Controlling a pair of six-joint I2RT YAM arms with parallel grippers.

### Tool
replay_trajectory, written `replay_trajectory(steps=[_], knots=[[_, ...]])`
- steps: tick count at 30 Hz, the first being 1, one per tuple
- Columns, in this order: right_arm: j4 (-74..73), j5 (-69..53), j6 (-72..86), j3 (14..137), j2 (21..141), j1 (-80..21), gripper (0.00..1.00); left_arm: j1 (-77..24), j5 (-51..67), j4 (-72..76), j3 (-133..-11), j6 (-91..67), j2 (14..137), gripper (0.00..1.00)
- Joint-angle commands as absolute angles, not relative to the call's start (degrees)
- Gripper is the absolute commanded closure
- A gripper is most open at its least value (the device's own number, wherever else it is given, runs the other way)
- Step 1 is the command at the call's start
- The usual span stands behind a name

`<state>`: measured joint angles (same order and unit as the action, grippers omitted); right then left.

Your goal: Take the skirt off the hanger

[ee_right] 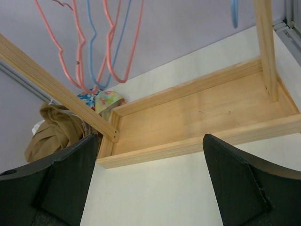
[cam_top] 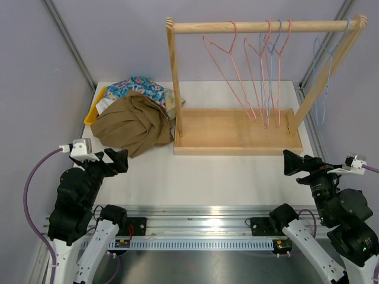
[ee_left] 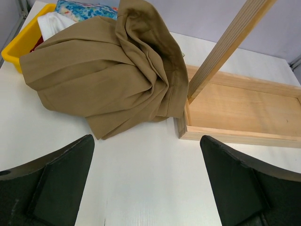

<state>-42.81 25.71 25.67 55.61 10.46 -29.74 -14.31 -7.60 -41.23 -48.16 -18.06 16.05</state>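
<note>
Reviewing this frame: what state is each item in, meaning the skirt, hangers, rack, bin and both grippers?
Tan skirt: off any hanger, crumpled on the table at the rack's left end.
Hangers: all bare, hanging from the rack.
Rack: upright.
Yellow bin: heaped with clothes.
Left gripper: open, empty.
Right gripper: open, empty.

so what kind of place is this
Most likely a robotics lab test cell: plain lilac partition walls around a white table, two black robot arms mounted on a silver metal rail, and a wooden clothes rack.
</note>
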Motion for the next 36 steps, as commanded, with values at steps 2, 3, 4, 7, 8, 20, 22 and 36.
replay_trajectory(steps=[2, 3, 4, 7, 8, 20, 22, 36], knots=[[-44.3, 30.15, 24.52, 55.02, 12.3, -29.71, 0.01, -14.5, -8.97, -40.61, -48.08, -18.28, 18.1, 0.01], [-43.86, 29.71, 24.43, 54.67, 13.0, -29.71, 0.0, -14.5, -8.96, -40.52, -47.99, -18.19, 18.19, 0.01], [-43.42, 28.92, 24.35, 54.49, 13.36, -29.79, 0.01, -14.5, -9.05, -40.52, -47.9, -18.19, 18.45, 0.01], [-42.54, 27.07, 24.17, 54.4, 15.37, -29.71, 0.01, -14.5, -9.32, -40.6, -47.9, -18.11, 19.25, 0.01], [-43.06, 26.64, 24.17, 54.4, 15.82, -29.71, 0.01, -14.5, -9.4, -40.69, -47.9, -18.11, 19.68, 0.01], [-42.63, 24.35, 23.91, 53.88, 15.64, -29.79, 0.01, -14.5, -10.11, -40.87, -47.99, -18.1, 21.71, 0.01], [-42.71, 24.08, 23.91, 53.88, 15.73, -29.71, 0.01, -14.5, -10.81, -41.22, -48.08, -18.28, 22.15, 0.01], [-41.66, 21.62, 23.21, 53.44, 15.74, -29.71, 0.01, -14.5, -11.42, -41.84, -48.51, -18.72, 23.99, 0.01]])
